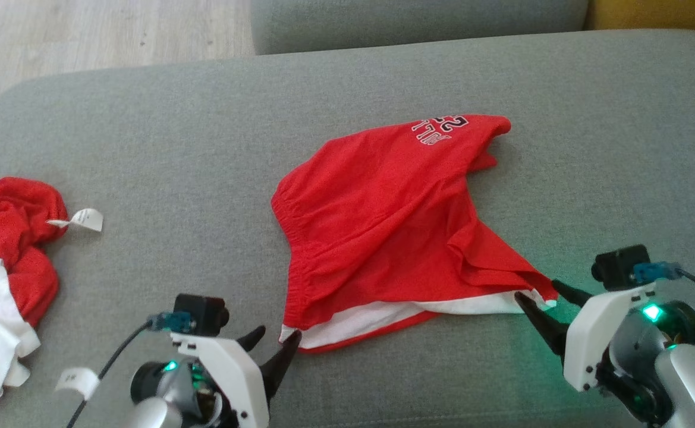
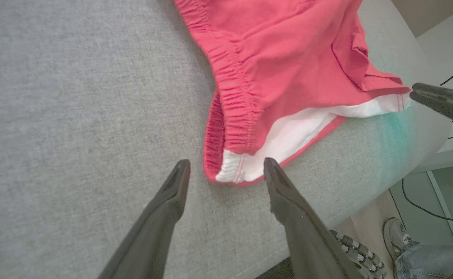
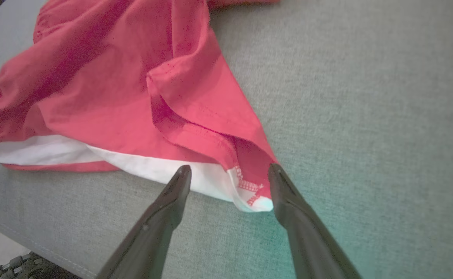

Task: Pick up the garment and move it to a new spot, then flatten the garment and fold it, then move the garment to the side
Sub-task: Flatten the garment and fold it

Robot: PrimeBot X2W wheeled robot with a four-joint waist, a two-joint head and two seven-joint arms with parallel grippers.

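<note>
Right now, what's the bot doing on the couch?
The robot looks set to grab the red shorts lying on the grey cushion. The left gripper is open around the waistband corner, and the right gripper is open around the leg hem corner. Neither has closed on the cloth yet. A second red-and-white garment sits bunched at the cushion's left end.

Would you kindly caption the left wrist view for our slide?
Open left pincer frames a corner of red shorts on a grey sofa.
</note>
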